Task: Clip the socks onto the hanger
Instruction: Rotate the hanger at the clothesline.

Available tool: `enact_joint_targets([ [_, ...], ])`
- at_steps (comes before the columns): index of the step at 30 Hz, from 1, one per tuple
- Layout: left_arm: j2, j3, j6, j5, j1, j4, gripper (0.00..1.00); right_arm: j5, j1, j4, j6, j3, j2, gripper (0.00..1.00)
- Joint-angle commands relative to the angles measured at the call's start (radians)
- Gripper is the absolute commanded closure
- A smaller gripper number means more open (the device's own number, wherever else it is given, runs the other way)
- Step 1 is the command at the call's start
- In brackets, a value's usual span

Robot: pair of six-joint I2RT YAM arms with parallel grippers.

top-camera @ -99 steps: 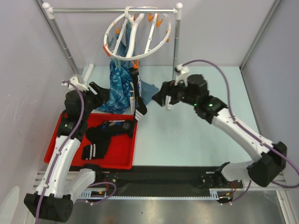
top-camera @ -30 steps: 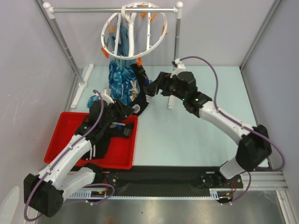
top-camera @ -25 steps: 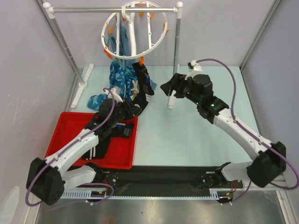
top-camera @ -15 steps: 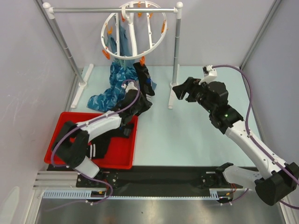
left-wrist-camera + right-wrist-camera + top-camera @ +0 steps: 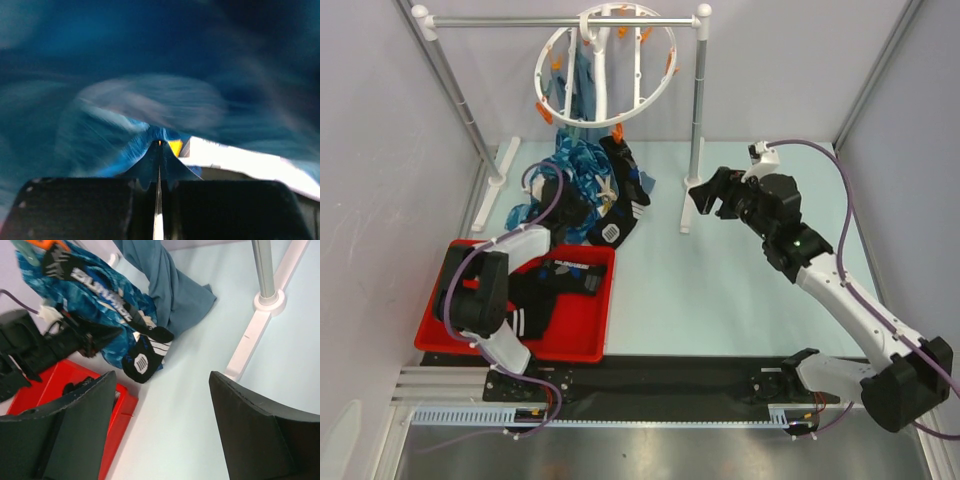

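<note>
Grey walls close in a pale green desk, seen from above. A white ring hanger with orange clips hooks on a metal rail at the back. Directly below the hanger a black sock with white lettering droops beside a blue cloth, its toe on the desk. Below and left of the hanger a red tray holds more black socks. The left fingers are buried in the blue cloth under the hanger. The right fingers hang over the desk, below and right of the hanger, near the rail's post.

The left wrist view is blurred. The fingers are pressed together against blue cloth, but whether a fold is caught between them cannot be told.

In the right wrist view the fingers stand wide apart with nothing between them. Beyond them the lettered sock runs down from an orange clip across the blue cloth, its toe just beside the tray's corner.
</note>
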Motion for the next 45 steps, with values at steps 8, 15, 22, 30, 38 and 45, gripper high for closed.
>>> enact_joint_targets([
  [8, 0.067, 0.214, 0.139, 0.175, 0.206, -0.116, 0.96, -0.284, -0.113, 0.075, -0.011, 0.479, 0.343, 0.12],
  [15, 0.071, 0.312, 0.225, 0.248, 0.248, -0.169, 0.88, -0.283, -0.137, 0.074, 0.199, 0.837, 0.581, 0.08],
  [22, 0.007, 0.303, 0.269, 0.288, 0.274, -0.180, 0.78, -0.275, -0.130, 0.087, 0.301, 1.041, 0.754, 0.18],
  [30, -0.177, 0.133, 0.259, 0.331, 0.275, -0.149, 0.67, -0.232, -0.107, 0.023, 0.273, 1.135, 0.840, 0.29],
  [38, -0.413, -0.018, 0.239, 0.414, 0.269, -0.137, 0.64, -0.194, -0.055, 0.034, 0.266, 1.125, 0.830, 0.41],
  [45, -0.673, -0.039, 0.299, 0.397, 0.222, -0.264, 0.61, -0.163, -0.011, 0.052, 0.298, 1.056, 0.781, 0.74],
])
